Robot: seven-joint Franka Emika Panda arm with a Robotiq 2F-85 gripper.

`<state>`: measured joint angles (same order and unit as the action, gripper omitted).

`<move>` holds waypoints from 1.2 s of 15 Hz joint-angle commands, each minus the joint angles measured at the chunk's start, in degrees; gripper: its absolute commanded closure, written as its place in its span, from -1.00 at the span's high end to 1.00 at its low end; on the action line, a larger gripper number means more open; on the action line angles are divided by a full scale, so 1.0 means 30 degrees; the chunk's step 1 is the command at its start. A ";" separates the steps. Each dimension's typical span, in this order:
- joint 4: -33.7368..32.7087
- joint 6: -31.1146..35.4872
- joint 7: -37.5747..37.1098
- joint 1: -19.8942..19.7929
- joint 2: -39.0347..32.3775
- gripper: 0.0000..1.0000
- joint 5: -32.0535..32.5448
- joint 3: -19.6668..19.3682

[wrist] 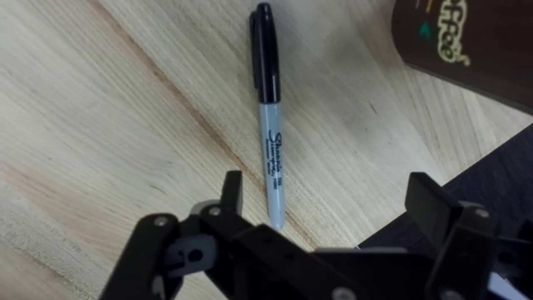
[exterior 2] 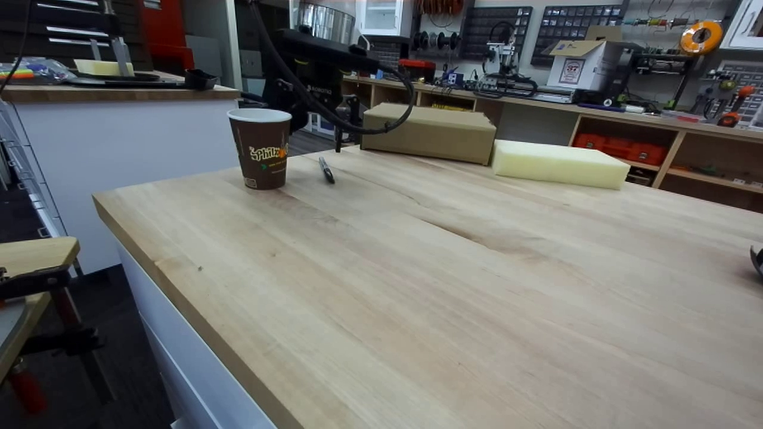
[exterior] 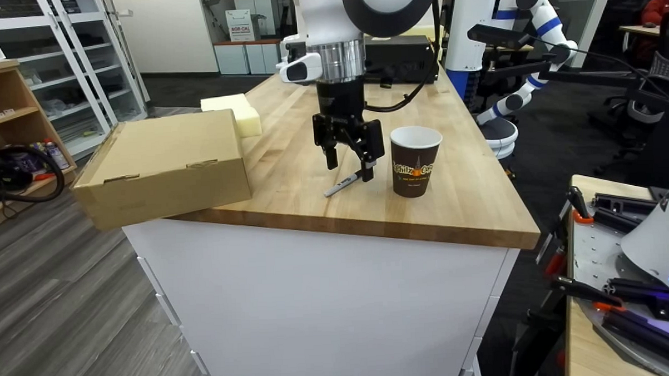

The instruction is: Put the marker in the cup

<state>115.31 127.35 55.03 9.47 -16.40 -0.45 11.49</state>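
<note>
The marker lies flat on the wooden table, grey body with a black cap. It also shows in an exterior view and in the wrist view. The cup stands upright beside it, dark brown with a white rim; it also shows in an exterior view and, partly cut off, in the wrist view. My gripper is open and empty, above the table over the marker. In the wrist view the gripper has the marker's grey end between its fingers, nearer the left finger, not touched.
A cardboard box lies at the table's edge, overhanging it. A pale yellow foam block lies near the box. The table's front edge is close to the marker and cup. A dark cable hangs from the arm.
</note>
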 commanded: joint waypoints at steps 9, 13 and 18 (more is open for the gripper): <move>-0.0980 0.0032 -0.0569 -0.0123 -0.1648 0.49 0.1266 0.0056; -0.1223 -0.0017 -0.0676 -0.0074 -0.1780 0.01 0.1520 0.0032; -0.1427 -0.0104 -0.0916 -0.0013 -0.1670 -0.65 0.1986 0.0005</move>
<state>111.87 127.62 54.34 9.49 -21.13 3.82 11.26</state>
